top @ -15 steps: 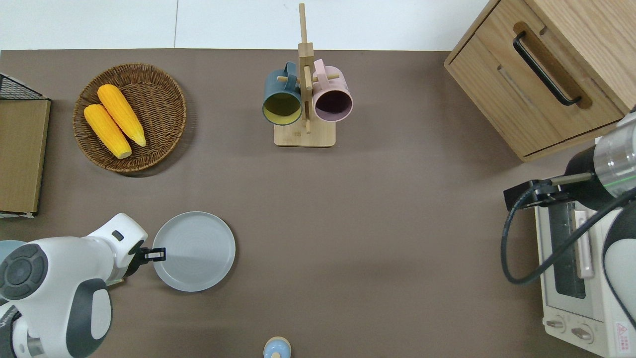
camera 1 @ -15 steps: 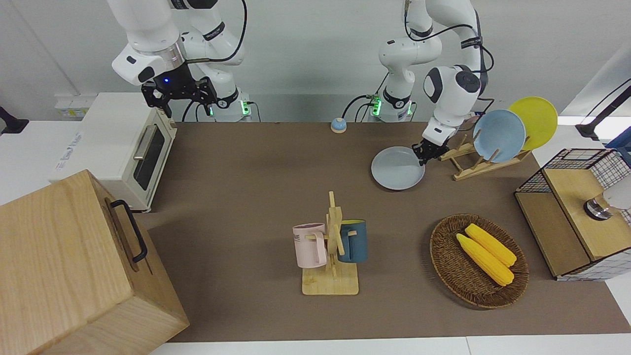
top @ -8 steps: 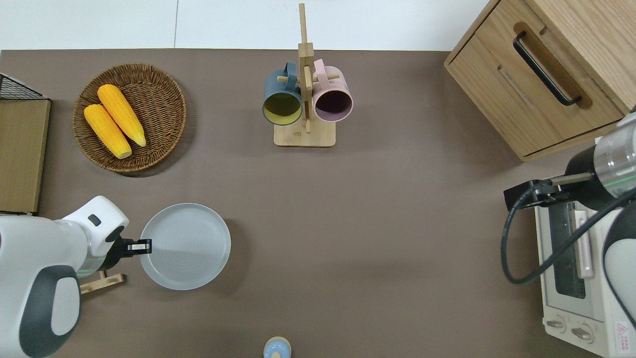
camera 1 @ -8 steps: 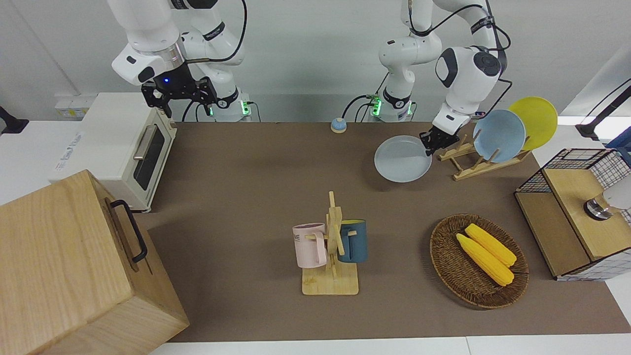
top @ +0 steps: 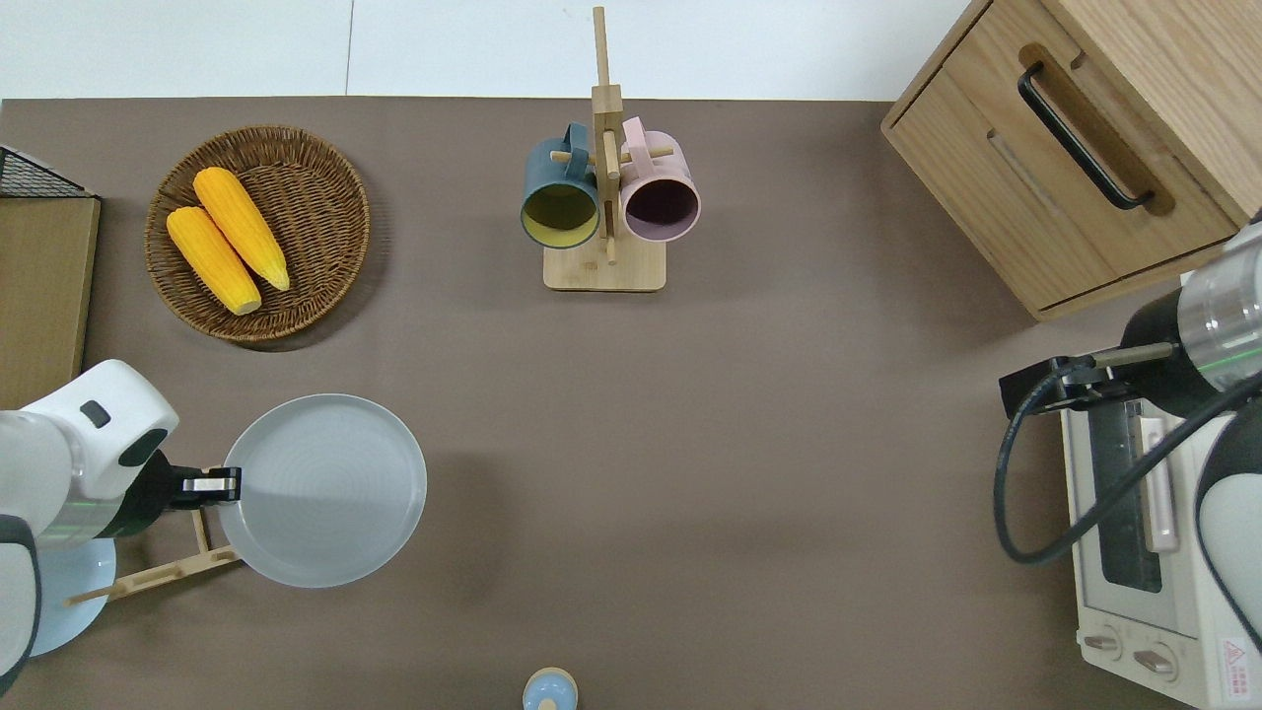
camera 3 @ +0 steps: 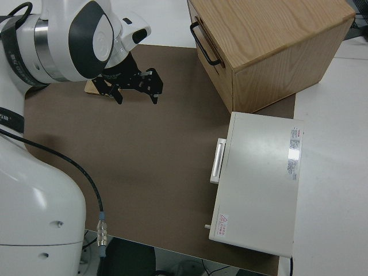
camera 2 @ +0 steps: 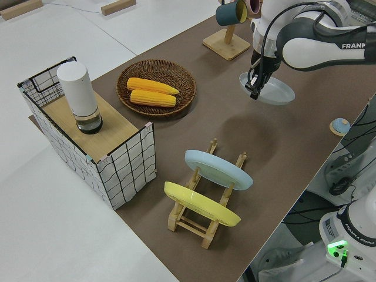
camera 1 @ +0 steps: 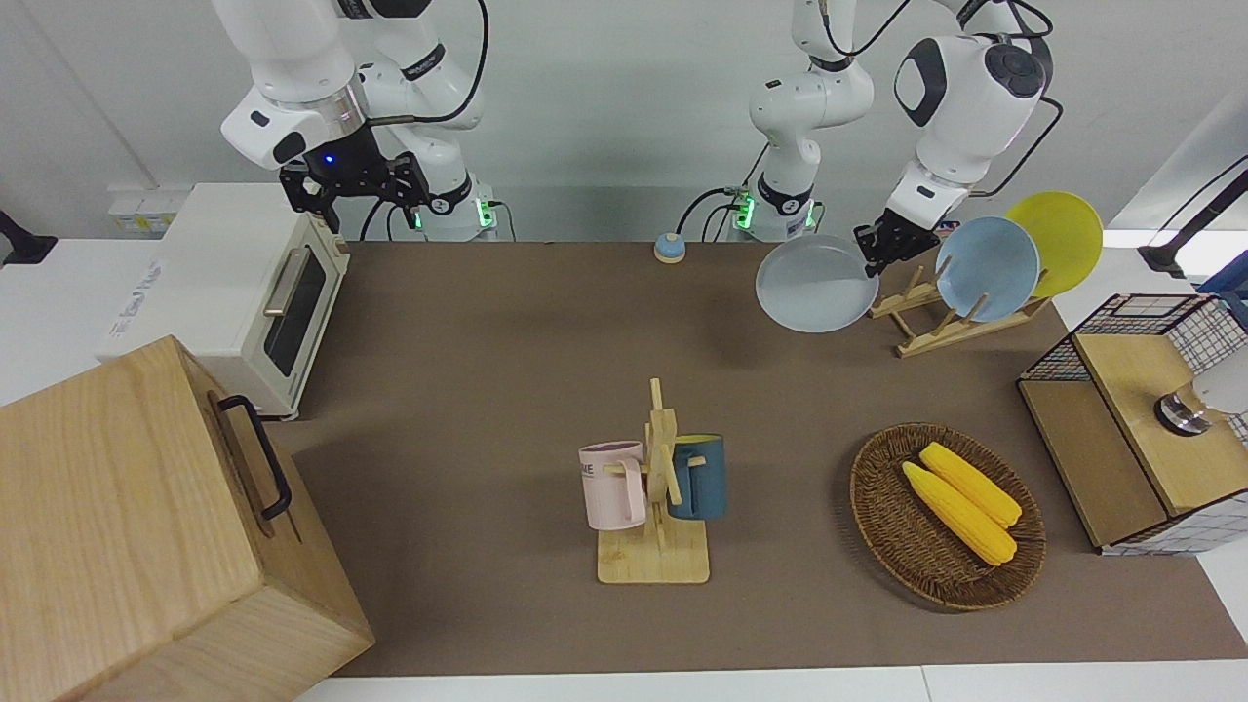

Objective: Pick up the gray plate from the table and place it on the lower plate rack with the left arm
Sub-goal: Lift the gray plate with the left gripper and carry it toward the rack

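Gray plate (camera 2: pixel 275 89), gripped by left pincer (camera 2: pixel 254 93), visibly airborne from the side.

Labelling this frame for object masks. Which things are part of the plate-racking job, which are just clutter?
Job: gray plate, held up by the left gripper; plate rack; table.

Clutter: blue plate, yellow plate, corn basket, mug tree, toaster oven, wooden cabinet, wire crate. Right arm parked.

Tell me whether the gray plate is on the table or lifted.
Lifted. The left pincer is shut on the gray plate at its rim, and its shadow falls apart from it on the table.
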`<action>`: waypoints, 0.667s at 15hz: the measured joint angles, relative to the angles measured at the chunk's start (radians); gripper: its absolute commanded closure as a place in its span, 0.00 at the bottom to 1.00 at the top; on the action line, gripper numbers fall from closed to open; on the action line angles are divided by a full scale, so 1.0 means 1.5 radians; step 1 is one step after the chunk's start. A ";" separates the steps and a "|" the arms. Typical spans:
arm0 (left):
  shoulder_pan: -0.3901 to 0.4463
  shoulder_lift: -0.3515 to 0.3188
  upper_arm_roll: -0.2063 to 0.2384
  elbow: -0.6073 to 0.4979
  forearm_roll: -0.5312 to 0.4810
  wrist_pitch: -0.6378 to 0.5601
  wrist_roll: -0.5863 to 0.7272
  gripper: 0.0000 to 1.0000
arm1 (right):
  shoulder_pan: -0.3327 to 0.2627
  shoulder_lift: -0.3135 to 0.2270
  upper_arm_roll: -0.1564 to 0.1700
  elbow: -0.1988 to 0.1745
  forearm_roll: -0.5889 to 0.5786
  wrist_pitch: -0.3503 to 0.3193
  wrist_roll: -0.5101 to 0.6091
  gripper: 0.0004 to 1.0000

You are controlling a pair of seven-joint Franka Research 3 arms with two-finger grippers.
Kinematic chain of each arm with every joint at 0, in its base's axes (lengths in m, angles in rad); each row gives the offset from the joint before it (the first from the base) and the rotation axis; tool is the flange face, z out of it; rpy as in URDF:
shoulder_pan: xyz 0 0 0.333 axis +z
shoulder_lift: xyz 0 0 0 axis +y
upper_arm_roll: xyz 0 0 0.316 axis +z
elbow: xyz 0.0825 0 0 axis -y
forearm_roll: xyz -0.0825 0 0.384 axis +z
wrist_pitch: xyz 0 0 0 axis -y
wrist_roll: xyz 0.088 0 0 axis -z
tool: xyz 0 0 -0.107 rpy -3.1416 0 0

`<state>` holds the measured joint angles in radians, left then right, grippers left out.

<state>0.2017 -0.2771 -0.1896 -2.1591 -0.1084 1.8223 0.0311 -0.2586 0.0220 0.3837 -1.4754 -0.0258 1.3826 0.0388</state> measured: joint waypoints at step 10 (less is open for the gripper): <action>-0.002 0.010 -0.009 0.060 0.232 -0.091 -0.017 1.00 | 0.000 0.000 0.000 0.000 0.000 0.000 0.000 0.02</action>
<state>0.1992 -0.2624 -0.2028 -2.0691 0.2397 1.6854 0.0054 -0.2586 0.0220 0.3836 -1.4754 -0.0258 1.3826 0.0388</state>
